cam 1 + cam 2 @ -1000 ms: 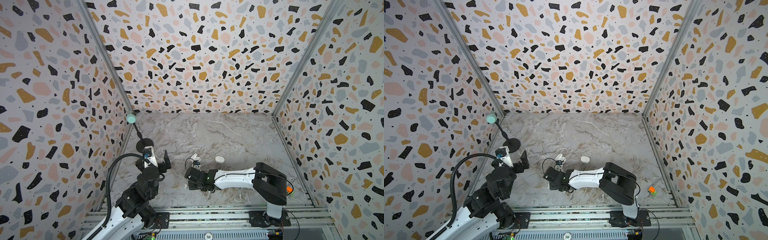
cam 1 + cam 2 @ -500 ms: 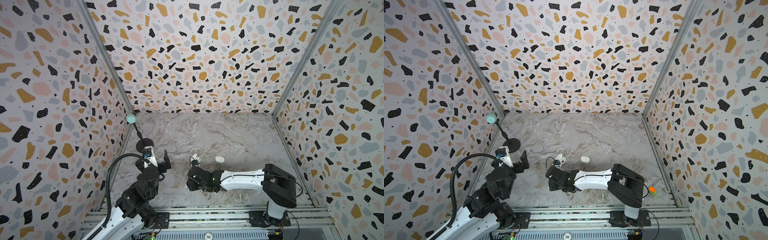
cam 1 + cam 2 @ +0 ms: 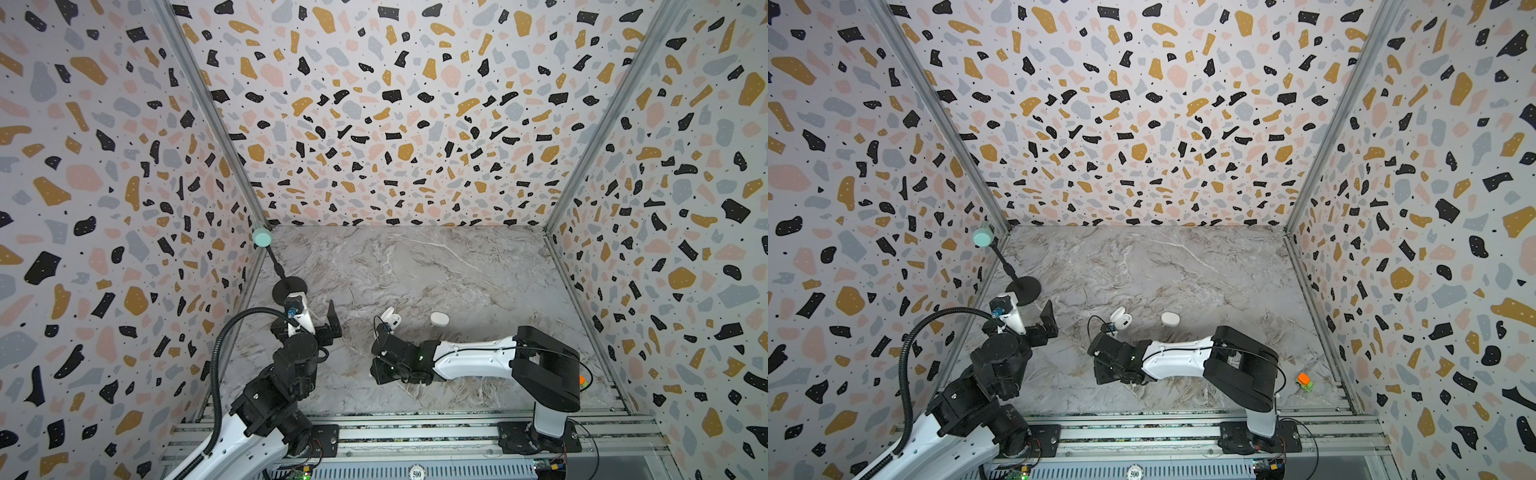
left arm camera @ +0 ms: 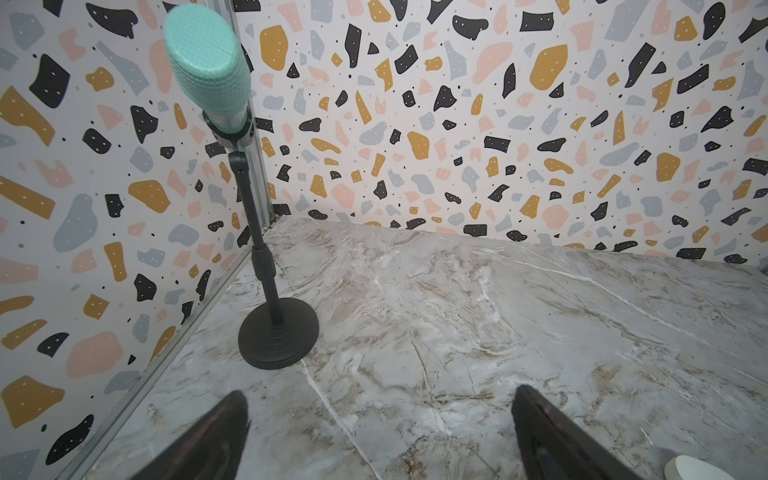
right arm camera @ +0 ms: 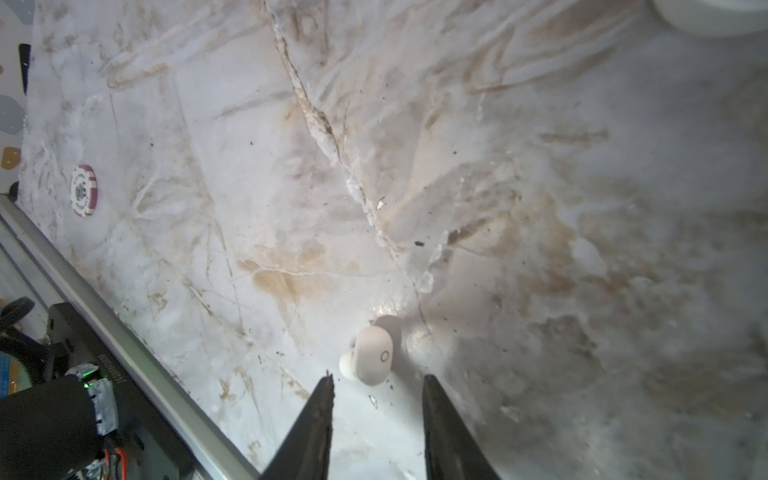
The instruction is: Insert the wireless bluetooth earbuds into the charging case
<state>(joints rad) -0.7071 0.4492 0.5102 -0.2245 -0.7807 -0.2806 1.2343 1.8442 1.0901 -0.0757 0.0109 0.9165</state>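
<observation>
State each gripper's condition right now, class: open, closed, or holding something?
Left gripper: open, holding nothing.
Right gripper: open, tips either side of an earbud, not gripping it.

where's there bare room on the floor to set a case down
The whole back of the marble floor is bare, from the back wall down to the open case and closed case. Crowded: front middle, where the right gripper has an earbud just off its tips; the microphone stand takes the left edge.

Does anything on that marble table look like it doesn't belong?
Yes. A small orange-and-green object lies alone near the right wall, and a purple-and-white poker chip lies on the marble table; neither looks part of the job.
</observation>
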